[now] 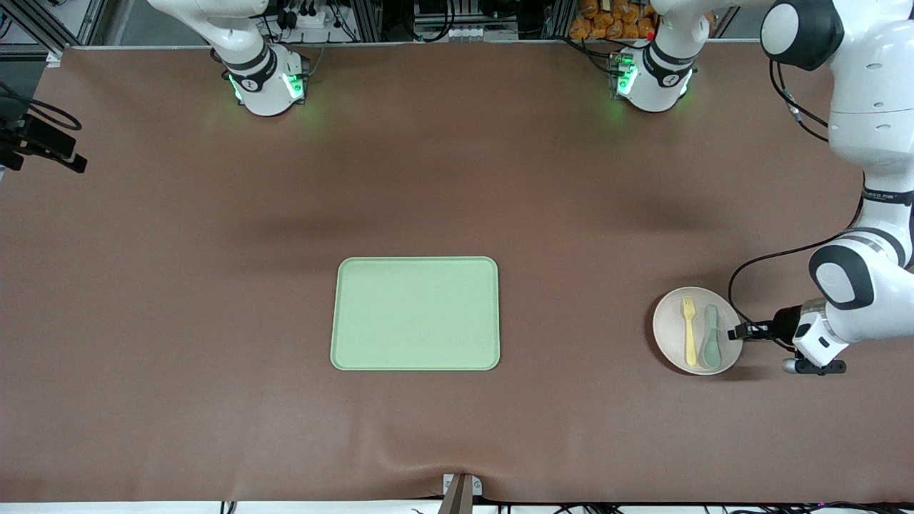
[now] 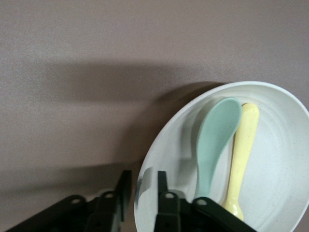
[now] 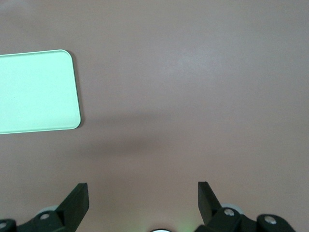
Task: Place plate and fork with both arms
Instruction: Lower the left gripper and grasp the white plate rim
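Light-green tray (image 1: 415,313) sits mid-table, nothing on it. Toward the left arm's end there's the plate (image 1: 671,335) with the fork (image 1: 690,332) and a grey-green spoon (image 1: 711,337) lying side by side in it. The left gripper (image 2: 142,191) is closing on the plate's rim. The right gripper (image 3: 143,198) hangs spread wide over bare table

Off-white plate (image 1: 671,334) flat on table; pale-yellow fork (image 1: 690,331) lying in it.

High front camera faces the arms; wrist cameras look down, sharing its tray (image 1: 415,313) and plate (image 1: 668,335).
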Controlling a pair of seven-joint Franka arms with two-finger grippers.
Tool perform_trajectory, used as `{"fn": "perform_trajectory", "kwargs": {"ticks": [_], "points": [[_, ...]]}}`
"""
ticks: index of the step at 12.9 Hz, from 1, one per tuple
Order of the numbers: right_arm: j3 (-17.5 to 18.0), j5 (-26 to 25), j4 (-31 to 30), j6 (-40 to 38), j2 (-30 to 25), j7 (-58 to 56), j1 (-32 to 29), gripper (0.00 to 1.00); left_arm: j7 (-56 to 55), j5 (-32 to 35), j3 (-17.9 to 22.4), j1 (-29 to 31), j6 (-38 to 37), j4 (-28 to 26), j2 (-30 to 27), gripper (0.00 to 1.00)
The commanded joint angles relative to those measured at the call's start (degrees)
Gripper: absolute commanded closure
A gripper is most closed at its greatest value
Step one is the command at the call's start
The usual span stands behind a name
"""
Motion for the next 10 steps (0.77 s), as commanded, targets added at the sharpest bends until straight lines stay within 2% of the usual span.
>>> {"fn": "perform_trajectory", "kwargs": {"ticks": [1,10], "points": [[0.2,0.1,0.9,-0.6,0.3,1.1,-0.2,0.0,1.4,-1.3,0.1,0.0,0.3,0.9,0.7,0.81],[0.2,0.1,0.9,-0.6,0.3,1.1,-0.2,0.0,1.3,-1.3,0.1,0.0,0.3,1.0,0.6,0.97]]}}
